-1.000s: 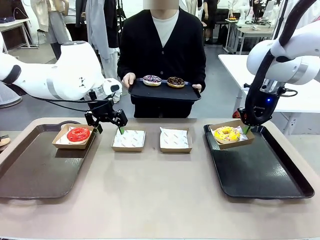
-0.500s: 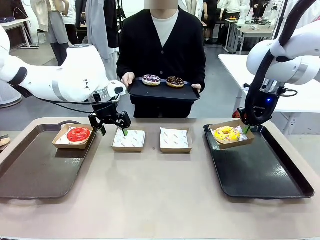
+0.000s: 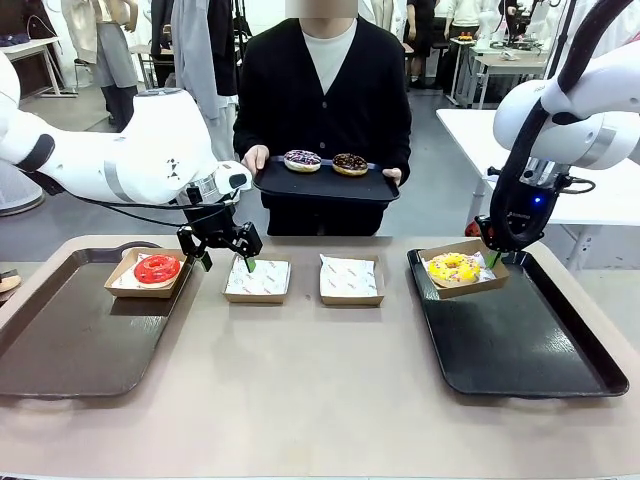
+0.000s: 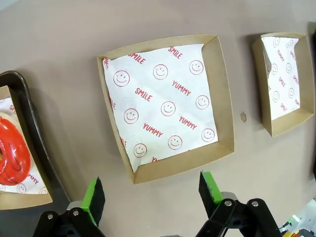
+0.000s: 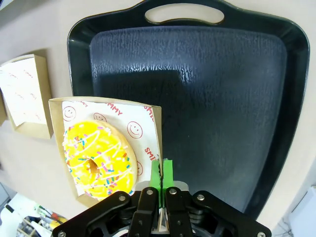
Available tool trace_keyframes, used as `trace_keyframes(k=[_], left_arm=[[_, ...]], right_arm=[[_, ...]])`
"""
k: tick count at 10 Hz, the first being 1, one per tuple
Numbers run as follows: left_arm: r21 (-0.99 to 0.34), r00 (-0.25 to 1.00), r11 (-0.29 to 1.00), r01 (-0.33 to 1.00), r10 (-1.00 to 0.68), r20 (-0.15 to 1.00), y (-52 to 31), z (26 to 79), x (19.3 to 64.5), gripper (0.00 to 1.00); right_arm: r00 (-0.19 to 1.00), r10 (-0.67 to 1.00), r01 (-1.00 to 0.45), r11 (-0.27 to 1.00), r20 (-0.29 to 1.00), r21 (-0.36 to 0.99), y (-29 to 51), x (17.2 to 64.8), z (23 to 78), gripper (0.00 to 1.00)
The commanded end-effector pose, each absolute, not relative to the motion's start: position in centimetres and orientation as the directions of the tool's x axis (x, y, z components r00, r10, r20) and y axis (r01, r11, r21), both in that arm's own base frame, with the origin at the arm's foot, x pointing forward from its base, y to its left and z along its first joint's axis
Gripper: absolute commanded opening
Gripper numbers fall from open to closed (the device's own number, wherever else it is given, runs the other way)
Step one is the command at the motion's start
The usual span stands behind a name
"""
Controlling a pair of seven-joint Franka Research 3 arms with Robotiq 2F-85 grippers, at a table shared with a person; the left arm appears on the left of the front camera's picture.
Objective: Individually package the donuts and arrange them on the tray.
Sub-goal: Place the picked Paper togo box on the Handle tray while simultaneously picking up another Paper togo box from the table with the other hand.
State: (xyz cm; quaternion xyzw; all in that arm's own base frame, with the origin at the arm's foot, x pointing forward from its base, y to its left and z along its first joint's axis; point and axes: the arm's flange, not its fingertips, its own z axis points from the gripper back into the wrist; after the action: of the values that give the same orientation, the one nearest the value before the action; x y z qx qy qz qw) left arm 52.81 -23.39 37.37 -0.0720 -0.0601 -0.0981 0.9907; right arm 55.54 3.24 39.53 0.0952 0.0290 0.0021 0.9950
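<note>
A glossy red donut lies in a cardboard box on the brown left tray. My left gripper hangs open between that box and an empty paper-lined box, holding nothing. The yellow sprinkled donut sits in a box at the far left corner of the black right tray. My right gripper is shut on that box's rim. The person holds a small black tray carrying a purple-sprinkled donut and a chocolate one.
A second empty lined box stands mid-table between the two trays. The near half of the table and most of both trays' floors are bare.
My left gripper has barely moved, staying between the red donut's box and the empty box. The right arm has held still.
</note>
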Motion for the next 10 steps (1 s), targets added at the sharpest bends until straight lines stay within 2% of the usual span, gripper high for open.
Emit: trace_keyframes(k=[1, 2, 5, 10], left_arm=[[-0.131, 0.974, 0.970, 0.203, -0.186, 0.133, -23.4, 37.4, 52.8, 1.00], [-0.136, 0.970, 0.968, 0.209, -0.188, 0.155, -23.0, 38.0, 53.5, 1.00], [-0.032, 0.990, 0.995, 0.097, -0.094, 0.101, -22.9, 39.7, 55.5, 1.00], [0.030, 0.999, 0.999, 0.030, -0.031, 0.019, -23.3, 38.4, 57.7, 1.00]], right_arm=[[0.998, 0.010, 0.001, 0.982, -0.057, 0.190, 3.2, 55.5, 39.5, 0.01], [0.998, -0.049, 0.054, 0.988, -0.037, 0.143, 3.8, 56.2, 39.1, 0.01], [0.994, -0.109, 0.109, 0.991, -0.013, 0.079, 4.5, 56.2, 36.4, 0.01], [0.997, -0.075, 0.076, 0.996, -0.023, 0.050, 5.3, 56.6, 33.3, 0.01]])
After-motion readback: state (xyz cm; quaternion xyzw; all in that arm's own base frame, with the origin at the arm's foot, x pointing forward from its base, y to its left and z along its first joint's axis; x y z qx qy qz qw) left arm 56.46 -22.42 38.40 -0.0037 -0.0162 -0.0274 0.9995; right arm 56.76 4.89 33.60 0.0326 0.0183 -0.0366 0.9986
